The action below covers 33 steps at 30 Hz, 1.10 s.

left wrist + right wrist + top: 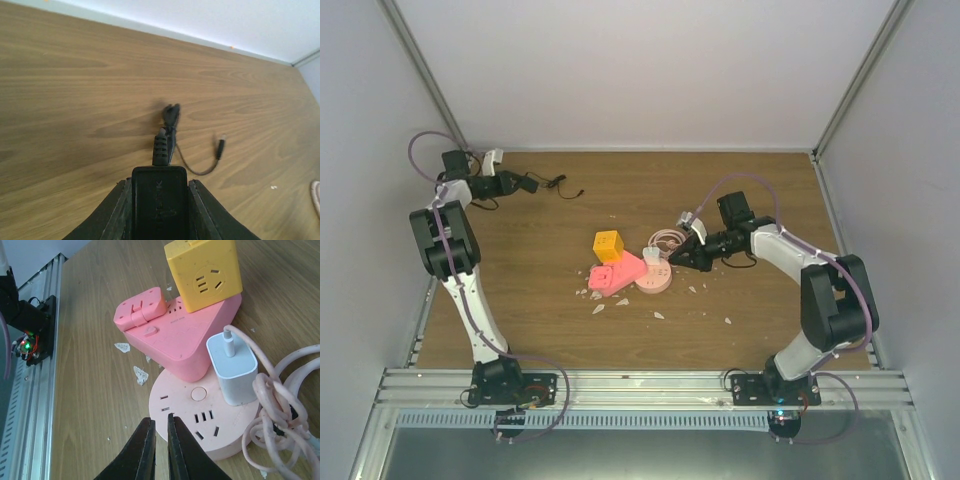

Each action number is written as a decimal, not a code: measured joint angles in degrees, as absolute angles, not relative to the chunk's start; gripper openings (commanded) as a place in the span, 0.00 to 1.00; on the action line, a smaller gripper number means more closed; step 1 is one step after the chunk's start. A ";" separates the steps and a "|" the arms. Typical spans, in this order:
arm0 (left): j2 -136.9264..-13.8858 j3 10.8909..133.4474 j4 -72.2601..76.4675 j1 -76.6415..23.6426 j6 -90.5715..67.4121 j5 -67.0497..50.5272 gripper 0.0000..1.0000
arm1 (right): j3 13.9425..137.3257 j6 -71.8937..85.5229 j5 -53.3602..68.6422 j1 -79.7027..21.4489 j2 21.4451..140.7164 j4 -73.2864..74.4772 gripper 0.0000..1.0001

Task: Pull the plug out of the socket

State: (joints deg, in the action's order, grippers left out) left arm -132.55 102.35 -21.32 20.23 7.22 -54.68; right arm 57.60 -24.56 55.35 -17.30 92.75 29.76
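Note:
My left gripper is shut on a black plug, at the table's far left in the top view. The plug's thin black cable trails on the wood ahead of it. The socket, a flat pink triangle, lies mid-table. A small pink block and a yellow cube sit on it. My right gripper is nearly shut and empty. It hovers at the right edge of a round pink socket disc, next to the triangle.
A white charger stands plugged into the round disc, and its pink cable is coiled beside it. White scraps lie on the wood near the sockets. Frame walls stand at the left, right and back.

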 measured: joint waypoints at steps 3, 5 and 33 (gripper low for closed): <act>-134.80 103.88 -22.09 21.02 6.85 -53.10 0.20 | 56.93 -24.51 55.33 -17.30 92.64 29.43 0.10; -136.18 104.95 -22.41 21.47 6.79 -52.01 0.26 | 56.55 -24.36 55.24 -17.30 92.60 29.10 0.10; -110.39 92.75 -30.44 14.76 26.68 -47.66 0.75 | 48.71 -20.53 52.58 -16.95 85.47 22.35 0.14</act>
State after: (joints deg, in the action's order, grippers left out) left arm -110.39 92.75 -30.44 14.76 26.68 -47.66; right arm 48.71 -20.53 52.58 -16.95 85.47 22.35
